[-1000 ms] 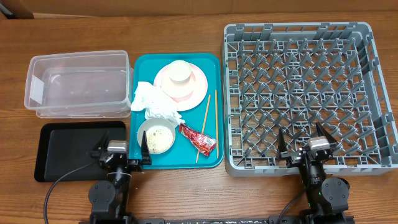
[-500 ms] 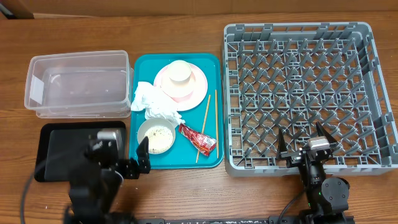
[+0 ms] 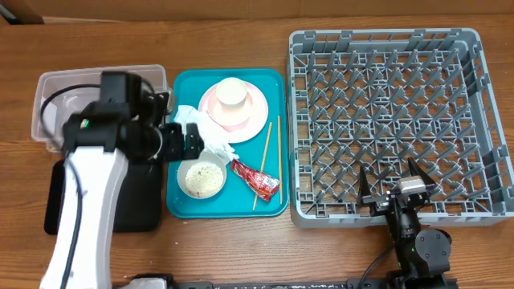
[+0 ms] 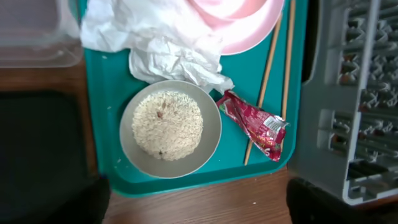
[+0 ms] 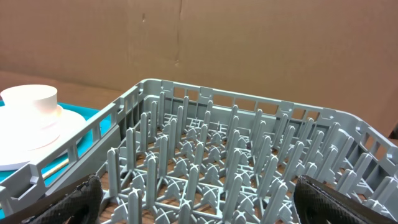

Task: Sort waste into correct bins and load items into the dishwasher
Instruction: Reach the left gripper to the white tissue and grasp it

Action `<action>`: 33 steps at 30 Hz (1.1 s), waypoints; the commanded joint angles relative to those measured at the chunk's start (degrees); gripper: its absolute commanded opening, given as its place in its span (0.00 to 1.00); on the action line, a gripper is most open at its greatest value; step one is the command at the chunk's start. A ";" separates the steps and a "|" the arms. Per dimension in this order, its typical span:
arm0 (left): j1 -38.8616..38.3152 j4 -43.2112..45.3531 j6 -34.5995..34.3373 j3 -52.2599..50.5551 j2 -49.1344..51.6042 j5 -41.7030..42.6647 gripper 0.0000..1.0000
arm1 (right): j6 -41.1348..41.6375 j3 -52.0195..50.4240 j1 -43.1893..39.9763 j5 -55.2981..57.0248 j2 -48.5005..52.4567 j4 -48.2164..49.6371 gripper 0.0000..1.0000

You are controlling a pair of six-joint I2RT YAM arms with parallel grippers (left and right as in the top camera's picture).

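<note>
**Left arm over the tray, rack empty**

The left gripper [image 3: 182, 142] hangs above the teal tray [image 4: 102, 112], over the spot where the crumpled napkin [image 4: 155, 43] meets the grey-green bowl [image 4: 211, 140]. Its jaws stand wide apart with nothing between them. The right gripper [image 3: 392, 193] sits at the near edge of the grey dish rack [image 3: 384, 36], jaws likewise spread and holding nothing.

All the waste and dishes lie on the teal tray, which stands on the tabletop [image 3: 241, 249] between the bins and the rack. The bowl holds whitish rice [image 4: 166, 124] and sits in the tray's near left part. The napkin lies just behind it, touching its rim and overlapping the pink plate [image 4: 249, 25]. A cream cup [image 3: 232, 94] stands on that plate. The red sauce packet [image 4: 255, 124] lies just right of the bowl, its far end against the napkin. Two wooden chopsticks [image 4: 273, 62] run along the tray's right side; one passes under the packet.

The clear tub [image 3: 76, 84] is left of the tray, partly hidden by the left arm. The black tray [image 3: 144, 197] lies in front of the tub.
</note>
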 commanded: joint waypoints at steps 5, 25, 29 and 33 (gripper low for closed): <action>-0.52 2.43 -8.04 1.05 7.48 -4.11 0.59 | -0.20 -0.59 -0.15 0.48 -0.55 0.24 1.00; -7.54 15.41 -30.12 0.68 16.63 -17.59 0.64 | -0.20 -0.59 -0.15 0.48 -0.55 0.24 1.00; -7.54 16.33 -31.63 0.68 20.44 -17.59 0.65 | -0.20 -0.59 -0.17 0.48 -0.55 0.24 1.00; -7.54 17.40 -31.56 0.68 23.93 -15.85 0.65 | -0.20 -0.59 -0.17 0.48 -0.55 0.22 1.00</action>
